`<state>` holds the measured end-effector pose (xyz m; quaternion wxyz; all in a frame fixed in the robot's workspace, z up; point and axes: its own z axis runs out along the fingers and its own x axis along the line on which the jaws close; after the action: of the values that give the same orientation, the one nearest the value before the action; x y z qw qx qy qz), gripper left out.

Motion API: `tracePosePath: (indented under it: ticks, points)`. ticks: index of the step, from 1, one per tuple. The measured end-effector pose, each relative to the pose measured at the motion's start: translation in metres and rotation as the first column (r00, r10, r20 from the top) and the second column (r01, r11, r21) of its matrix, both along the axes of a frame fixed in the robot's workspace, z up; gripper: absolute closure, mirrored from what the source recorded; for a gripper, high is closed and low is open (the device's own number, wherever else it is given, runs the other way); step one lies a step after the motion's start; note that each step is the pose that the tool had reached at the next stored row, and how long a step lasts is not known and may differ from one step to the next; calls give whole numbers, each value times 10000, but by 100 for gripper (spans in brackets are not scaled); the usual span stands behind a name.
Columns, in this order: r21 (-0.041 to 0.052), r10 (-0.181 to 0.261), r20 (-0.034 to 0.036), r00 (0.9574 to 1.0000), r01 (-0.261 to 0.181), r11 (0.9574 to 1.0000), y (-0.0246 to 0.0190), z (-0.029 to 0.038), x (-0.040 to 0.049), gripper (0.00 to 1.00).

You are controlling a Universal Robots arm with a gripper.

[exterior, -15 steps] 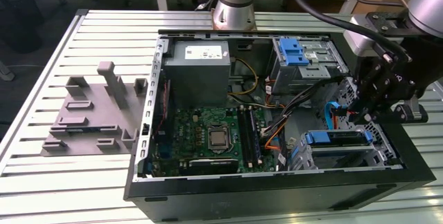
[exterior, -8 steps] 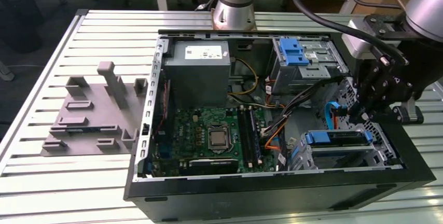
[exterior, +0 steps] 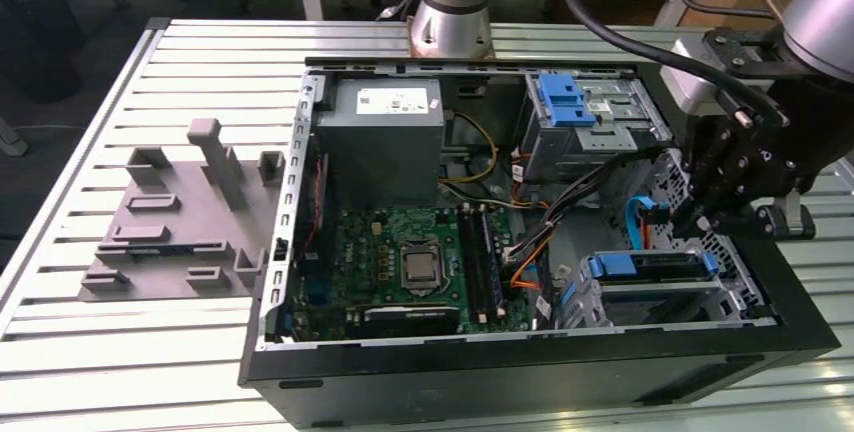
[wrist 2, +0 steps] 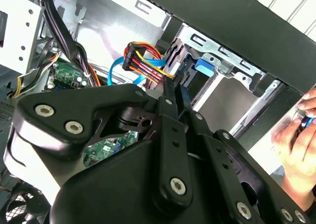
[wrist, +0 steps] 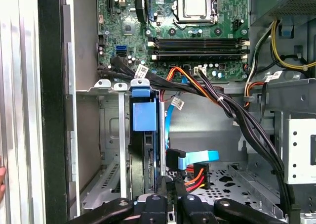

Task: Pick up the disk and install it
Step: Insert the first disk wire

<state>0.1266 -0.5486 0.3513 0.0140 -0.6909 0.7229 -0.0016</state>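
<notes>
1. The gripper (exterior: pixel 694 220) is partly cut off in both wrist views, where its black linkages crowd the foreground. Its fingertips are drawn together with only a slit left between them, and nothing can be made out in that slit.
2. The disk (exterior: pixel 650 265) is seated on edge in the lower drive cage, at the case corner towards the exterior view's right. Most of it is hidden by the cage. In the first wrist view its blue plastic frame (wrist: pixel 144 114) is seen, with a dark edge below it.
3. The gripper is held roughly level with the open top of the case beside that cage, close to the disk but apart from it. Its tips lie near a bundle of red, yellow and black wires (wrist 2: pixel 143 61) and a flat blue cable (wrist: pixel 197 158).
4. The case (exterior: pixel 534 367) is a black metal box laid open on a ribbed aluminium table (exterior: pixel 134 352). A green board (exterior: pixel 400 262), a grey supply box (exterior: pixel 387 137) and an upper cage with a ridged blue latch (exterior: pixel 571 102) are seen inside it.
5. A grey moulded block with upright pegs (exterior: pixel 180 222) rests on the table outside the case.
6. A person's hand (wrist 2: pixel 296 140) is cut off at the edge of the second wrist view, and a small blue item is held in it that cannot be identified.
</notes>
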Motion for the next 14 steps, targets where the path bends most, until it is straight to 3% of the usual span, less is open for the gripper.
tracePosePath:
  ticks: [4, 9, 12, 13, 14]
  points:
    - [0, -1, -5, 10000, 1, 10000, 0, 0, 2, 82]
    - [0, -1, -6, 10000, 1, 10000, -45, -24, -12, 82]
    - [-11, 0, -29, 10000, 0, 10000, -48, -44, -35, 82]
    - [-11, 2, -67, 10000, -2, 10000, -48, -47, -35, 82]
    - [-10, 1, -177, 9998, -1, 10000, -49, -50, -35, 82]
